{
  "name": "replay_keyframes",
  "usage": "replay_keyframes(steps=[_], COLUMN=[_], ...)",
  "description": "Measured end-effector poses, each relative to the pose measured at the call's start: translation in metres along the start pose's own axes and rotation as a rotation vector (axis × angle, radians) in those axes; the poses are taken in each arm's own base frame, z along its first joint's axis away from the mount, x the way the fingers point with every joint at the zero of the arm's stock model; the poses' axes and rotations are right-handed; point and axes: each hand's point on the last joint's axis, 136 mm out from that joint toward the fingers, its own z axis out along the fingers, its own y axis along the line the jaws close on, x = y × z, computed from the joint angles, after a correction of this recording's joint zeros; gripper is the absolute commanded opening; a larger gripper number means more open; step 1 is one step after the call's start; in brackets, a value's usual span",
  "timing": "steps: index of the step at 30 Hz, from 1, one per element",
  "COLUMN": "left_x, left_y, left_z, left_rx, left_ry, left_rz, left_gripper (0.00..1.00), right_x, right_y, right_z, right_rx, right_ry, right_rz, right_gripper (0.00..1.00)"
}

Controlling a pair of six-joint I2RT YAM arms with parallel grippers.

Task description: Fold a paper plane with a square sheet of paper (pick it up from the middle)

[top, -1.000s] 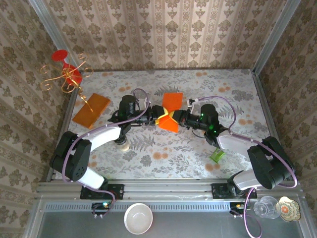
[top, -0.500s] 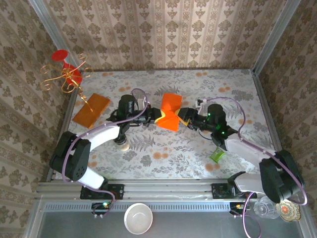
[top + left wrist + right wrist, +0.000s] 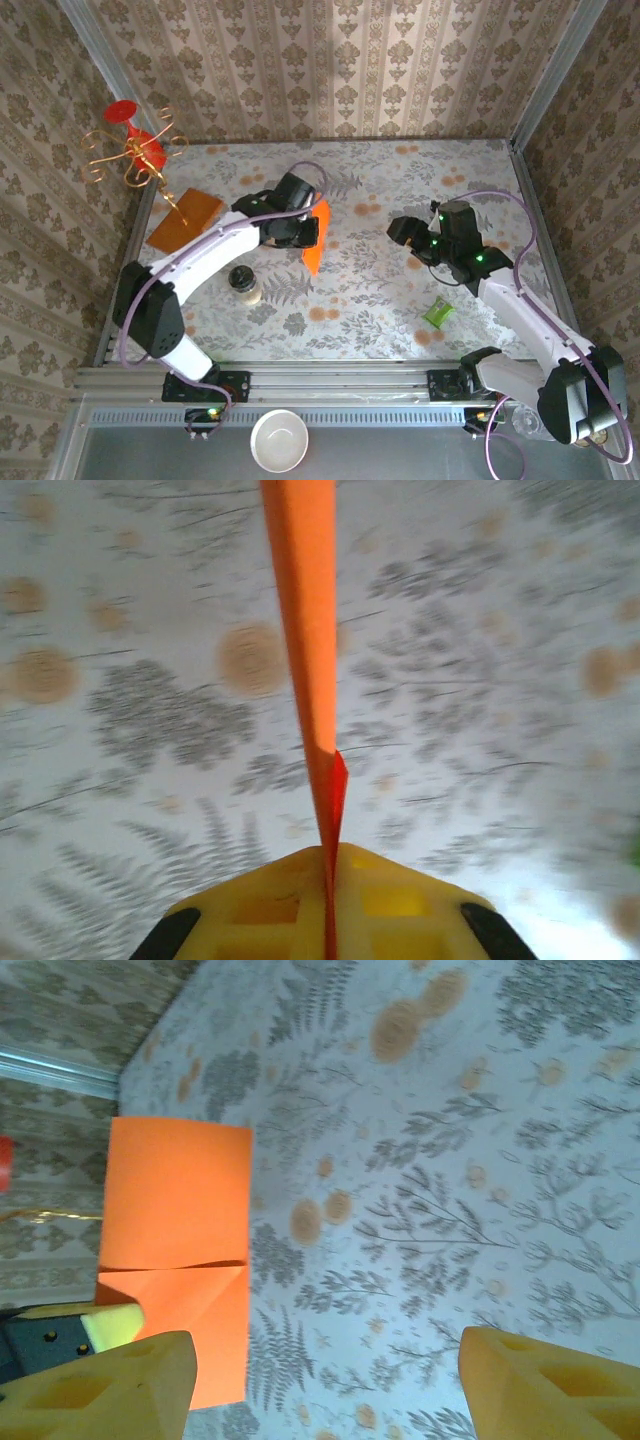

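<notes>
My left gripper (image 3: 303, 230) is shut on the square sheet of paper (image 3: 316, 240), bright red-orange and folded. It hangs edge-on above the middle of the table. In the left wrist view the paper (image 3: 308, 630) runs as a thin strip up from between my closed yellow jaws (image 3: 328, 900). In the right wrist view the same paper (image 3: 175, 1230) shows flat, with a horizontal fold line and a diagonal crease. My right gripper (image 3: 402, 232) stands open to the right of the paper, apart from it, its fingers (image 3: 100, 1390) spread wide with nothing between them. The paper plane is out of view.
A duller amber-orange sheet (image 3: 185, 222) lies at the left, below a gold wire stand with red pieces (image 3: 135, 150). A small jar (image 3: 243, 283) stands under the left arm. A green scrap (image 3: 437, 314) lies at the front right. A white bowl (image 3: 278, 440) sits off the table's near edge.
The right gripper opened, let go of the paper and drew back to the right. The left gripper shut on the paper and swung it a little to the left, now edge-on.
</notes>
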Motion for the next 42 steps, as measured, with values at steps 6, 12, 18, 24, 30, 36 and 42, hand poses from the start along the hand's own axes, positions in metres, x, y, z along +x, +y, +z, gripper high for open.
replay_keyframes(steps=[6, 12, 18, 24, 30, 36, 42], left_x=[0.018, 0.044, 0.070, 0.076, 0.037, 0.006, -0.012], left_y=[0.022, 0.030, 0.009, -0.008, 0.001, 0.012, 0.030], left_z=[0.026, 0.061, 0.094, 0.099, 0.057, 0.006, -0.030], left_rx=[-0.396, -0.533, -0.312, -0.031, 0.121, 0.160, 0.167], left_ry=[0.110, 0.229, 0.303, 0.320, 0.147, -0.052, -0.181], left_rz=[0.232, 0.352, 0.256, 0.073, -0.083, -0.138, -0.188], left_gripper=[0.10, 0.16, 0.40, 0.54, 0.56, 0.58, 0.60], right_x=[0.005, 0.007, 0.005, 0.013, 0.030, 0.084, 0.129], right_y=[-0.019, -0.028, -0.027, -0.037, -0.035, -0.013, 0.034], right_z=[0.002, 0.000, -0.005, 0.001, 0.025, 0.069, 0.106], right_rx=[0.068, 0.092, 0.084, 0.098, 0.098, 0.105, 0.055], right_ry=[0.007, 0.012, -0.006, 0.018, 0.086, 0.267, 0.378], right_rz=[0.019, 0.032, 0.034, 0.041, 0.021, -0.077, -0.172], right_gripper=[0.71, 0.71, 0.71, 0.70, 0.67, 0.61, 0.56])
